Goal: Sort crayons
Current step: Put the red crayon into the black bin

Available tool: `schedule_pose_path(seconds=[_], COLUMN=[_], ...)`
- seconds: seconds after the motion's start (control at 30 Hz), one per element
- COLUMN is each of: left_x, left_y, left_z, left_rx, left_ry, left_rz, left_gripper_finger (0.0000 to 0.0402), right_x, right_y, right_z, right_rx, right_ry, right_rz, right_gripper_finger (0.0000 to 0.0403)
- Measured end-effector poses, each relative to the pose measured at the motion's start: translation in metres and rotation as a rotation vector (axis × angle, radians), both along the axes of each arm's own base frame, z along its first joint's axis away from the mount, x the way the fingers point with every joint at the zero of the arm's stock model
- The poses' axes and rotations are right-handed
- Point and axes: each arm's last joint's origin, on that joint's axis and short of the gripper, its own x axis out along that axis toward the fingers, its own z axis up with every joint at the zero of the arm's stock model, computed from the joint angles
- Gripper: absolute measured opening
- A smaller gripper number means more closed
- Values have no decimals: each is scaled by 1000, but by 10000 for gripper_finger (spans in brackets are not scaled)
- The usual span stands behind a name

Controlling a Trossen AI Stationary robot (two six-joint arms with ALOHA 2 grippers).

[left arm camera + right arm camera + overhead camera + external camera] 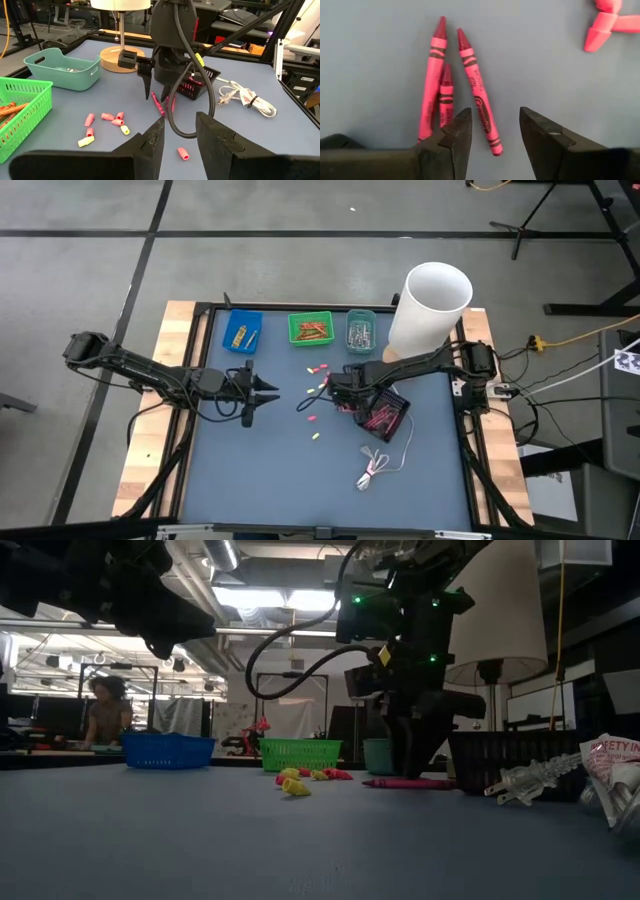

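Lying flat on the blue-grey table mat [250,470], three slim pink paper-wrapped wax crayons [475,100] sit side by side, two of them touching, directly beneath the right gripper [492,131], whose fingers are spread apart and hold nothing. They look light and stiff but brittle, I'd judge, and their round bodies will likely roll; the one nearest the gap between the fingers seems the easiest to pinch across its wrapped middle, though its neighbours lie close enough to get nudged. Just beside them stands a dark mesh basket [202,80] with more pink crayons inside, and a scatter of short pink and yellow stubs [107,122] lies a little further off. A coiled white cable with a plug [378,465] rests near the basket, out of the way. Along the far edge sit a blue tray [242,330], a green tray [311,329] and a teal tray [361,330], next to a white lamp [430,305]. The left gripper [268,392] waits over the mat, released and empty.
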Motion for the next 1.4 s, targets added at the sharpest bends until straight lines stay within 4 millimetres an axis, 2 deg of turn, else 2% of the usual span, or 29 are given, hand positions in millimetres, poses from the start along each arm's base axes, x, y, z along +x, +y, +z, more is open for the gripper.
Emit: schedule_pose_path(seconds=[0.4,0.77,0.93,1.2,1.4], left_x=[0,0,0,0,0], left_y=[0,0,0,0,0], left_z=[-1,-1,-1,-1,-2], left_rx=[2,2,2,3,4], left_ry=[9,12,12,14,18], left_rz=[0,0,0,0,0], left_gripper_finger=[96,96,96,96,96], right_x=[6,5,5,9,23], right_y=[1,2,2,1,1], right_z=[-14,-15,-15,-1,29], right_rx=[22,31,30,23,24], right_ry=[12,17,13,41,4], right_rz=[12,16,15,13,12], right_gripper_finger=[154,43,13,28,25])
